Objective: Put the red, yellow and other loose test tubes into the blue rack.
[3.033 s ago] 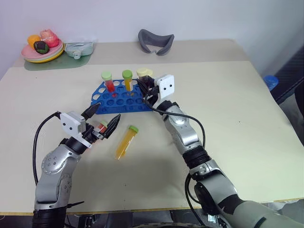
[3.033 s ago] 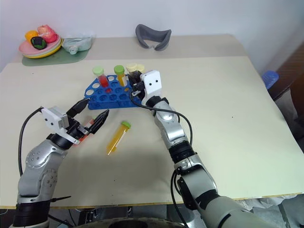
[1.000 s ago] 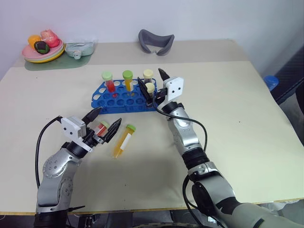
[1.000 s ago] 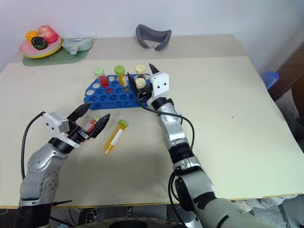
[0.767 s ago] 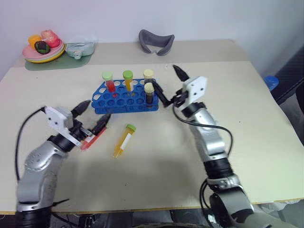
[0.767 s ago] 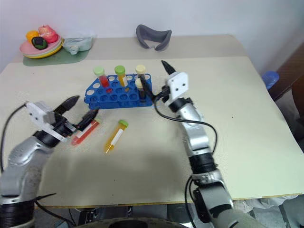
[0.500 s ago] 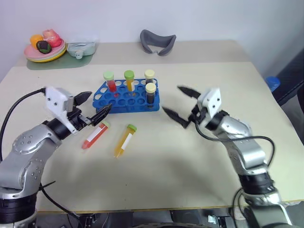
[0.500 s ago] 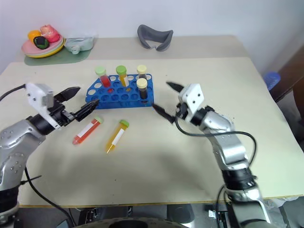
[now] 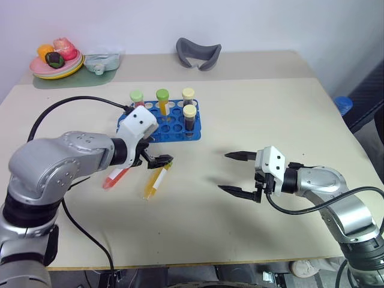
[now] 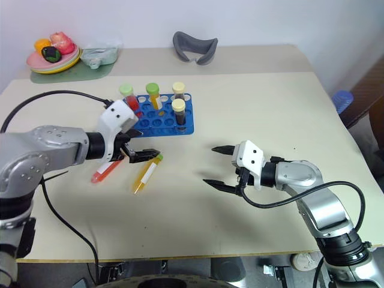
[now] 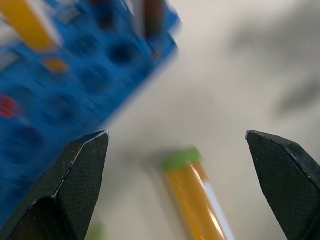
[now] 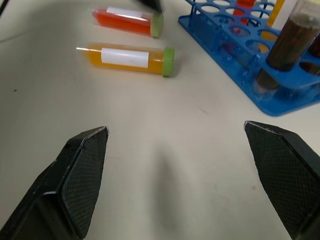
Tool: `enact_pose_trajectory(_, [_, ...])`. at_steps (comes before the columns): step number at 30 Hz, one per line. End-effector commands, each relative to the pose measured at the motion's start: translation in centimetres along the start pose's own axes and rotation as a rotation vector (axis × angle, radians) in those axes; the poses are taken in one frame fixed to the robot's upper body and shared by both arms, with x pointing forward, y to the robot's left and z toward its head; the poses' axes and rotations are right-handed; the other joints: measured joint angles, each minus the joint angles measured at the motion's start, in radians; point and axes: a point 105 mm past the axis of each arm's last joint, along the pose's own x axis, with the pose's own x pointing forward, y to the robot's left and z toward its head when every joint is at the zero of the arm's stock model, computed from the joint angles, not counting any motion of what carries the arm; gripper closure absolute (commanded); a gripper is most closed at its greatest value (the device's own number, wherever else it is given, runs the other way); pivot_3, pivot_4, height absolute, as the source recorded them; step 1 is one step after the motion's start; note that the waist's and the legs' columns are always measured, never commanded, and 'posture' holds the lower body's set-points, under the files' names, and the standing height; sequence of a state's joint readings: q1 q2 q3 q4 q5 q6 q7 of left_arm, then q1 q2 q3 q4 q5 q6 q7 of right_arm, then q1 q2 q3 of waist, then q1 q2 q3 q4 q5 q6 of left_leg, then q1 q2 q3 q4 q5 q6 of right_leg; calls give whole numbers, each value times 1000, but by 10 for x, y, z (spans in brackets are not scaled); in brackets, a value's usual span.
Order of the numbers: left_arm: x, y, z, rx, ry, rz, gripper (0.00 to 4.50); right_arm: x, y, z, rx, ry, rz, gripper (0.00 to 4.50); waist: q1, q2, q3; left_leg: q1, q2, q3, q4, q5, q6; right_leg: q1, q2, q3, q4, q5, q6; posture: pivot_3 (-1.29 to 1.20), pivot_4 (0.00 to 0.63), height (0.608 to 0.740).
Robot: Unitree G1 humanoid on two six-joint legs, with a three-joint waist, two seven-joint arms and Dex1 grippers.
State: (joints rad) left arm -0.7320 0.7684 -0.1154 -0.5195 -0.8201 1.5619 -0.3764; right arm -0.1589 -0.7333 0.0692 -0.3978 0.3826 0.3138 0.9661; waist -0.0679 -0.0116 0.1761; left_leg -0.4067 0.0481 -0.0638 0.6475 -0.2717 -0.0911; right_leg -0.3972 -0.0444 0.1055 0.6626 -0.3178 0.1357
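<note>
The blue rack [image 9: 157, 123] stands mid-table holding a red tube [image 9: 137, 101], a yellow tube [image 9: 162, 100], a cream-capped tube [image 9: 188, 95] and a dark brown one [image 9: 189, 117]. Two loose test tubes lie just in front of it: a red one [image 9: 117, 176] and a yellow-orange one with a green cap [image 9: 155, 181]. My left gripper [image 9: 153, 157] hangs open just above the yellow tube's cap [image 11: 181, 158], holding nothing. My right gripper [image 9: 224, 171] is open and empty, well to the right of both tubes, pointing toward them.
At the back left a plate of toy food [image 9: 54, 65] sits on a green mat beside a pale container [image 9: 100, 61]. A grey curved piece [image 9: 198, 53] lies at the back centre. A blue object [image 9: 341, 102] is on the floor off the right edge.
The red tube has left my left gripper's fingers and now lies on the table. That gripper swung right over the yellow tube. My right gripper drew back from the rack toward the front right.
</note>
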Motion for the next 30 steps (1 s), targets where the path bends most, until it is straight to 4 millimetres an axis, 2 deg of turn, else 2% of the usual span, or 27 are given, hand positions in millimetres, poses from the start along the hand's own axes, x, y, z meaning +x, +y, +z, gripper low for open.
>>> enact_pose_trajectory(1, [5, 3, -9, 9, 104, 38, 0, -4, -3, 7, -44, -21, -7, 56, -2, 0, 0, 0, 0, 0, 0, 0, 0, 0, 0, 0, 0, 0, 0, 0, 150, 740])
enact_pose_trajectory(7, [18, 0, -27, -45, 180, 29, 0, -15, 1, 2, -36, 18, 40, 56, 9, 0, 0, 0, 0, 0, 0, 0, 0, 0, -1, 0, 0, 0, 0, 0, 150, 740])
enact_pose_trajectory(13, [29, -3, -33, -42, 222, 67, 0, -16, 4, -1, -32, 23, 49, 56, 22, 0, 0, 0, 0, 0, 1, 0, 0, 0, -1, 0, 0, 0, 0, 0, 150, 740])
enact_pose_trajectory(22, [47, -5, -29, -38, 245, 148, 0, -13, 8, -1, -16, 16, 57, 56, 26, 0, 0, 0, 0, 0, 1, 0, 0, 0, -1, 0, 0, 0, 0, 0, 150, 740])
enact_pose_trajectory(26, [49, 8, -31, -100, 257, 225, 0, -15, 9, -1, -11, 23, 57, 56, 28, 0, -1, 1, 0, 0, 1, 0, 0, 1, -1, 0, 0, 0, 0, 0, 150, 740])
enact_pose_trajectory(28, [52, 6, -28, -165, 236, 195, 0, -16, 9, -1, -10, 24, 57, 56, 28, 0, -1, 3, -1, 0, 2, 0, 0, 4, -1, 0, 0, 0, 0, 0, 150, 740])
enact_pose_trajectory(30, [50, 12, -27, -131, 259, 251, 0, -16, 10, -2, -9, 26, 57, 56, 27, 0, -1, 5, -1, 0, 2, 0, 0, 6, -2, 0, 0, 0, 0, 0, 150, 740])
